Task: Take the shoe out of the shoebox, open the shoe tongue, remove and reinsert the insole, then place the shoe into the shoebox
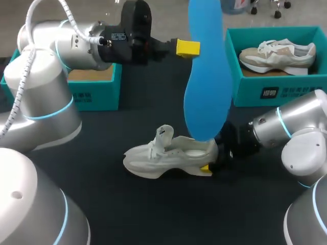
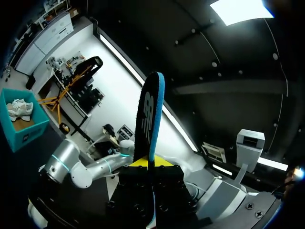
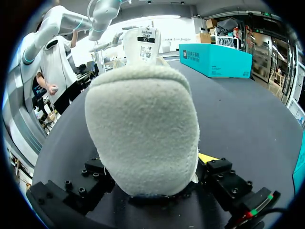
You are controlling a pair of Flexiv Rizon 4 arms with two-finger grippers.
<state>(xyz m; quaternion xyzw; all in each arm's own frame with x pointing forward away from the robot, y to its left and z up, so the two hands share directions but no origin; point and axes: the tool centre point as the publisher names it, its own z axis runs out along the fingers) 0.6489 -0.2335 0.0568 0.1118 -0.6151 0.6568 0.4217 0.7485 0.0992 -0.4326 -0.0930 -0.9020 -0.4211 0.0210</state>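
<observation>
Insole (image 1: 204,87) is out — I'm pinching it aloft in my left fingers (image 1: 187,47), right fingers (image 1: 206,168) clamping the shoe (image 1: 163,155) heel on the desk (image 1: 133,204). Next — steering its toe down into the opening.

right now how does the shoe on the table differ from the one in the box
The table shoe is whitish, the boxed shoe beige. The table shoe stands on the table, heel in the right gripper, its blue insole up in the left gripper; the boxed shoe lies untouched in its shoebox. Both are laced trainers.
</observation>
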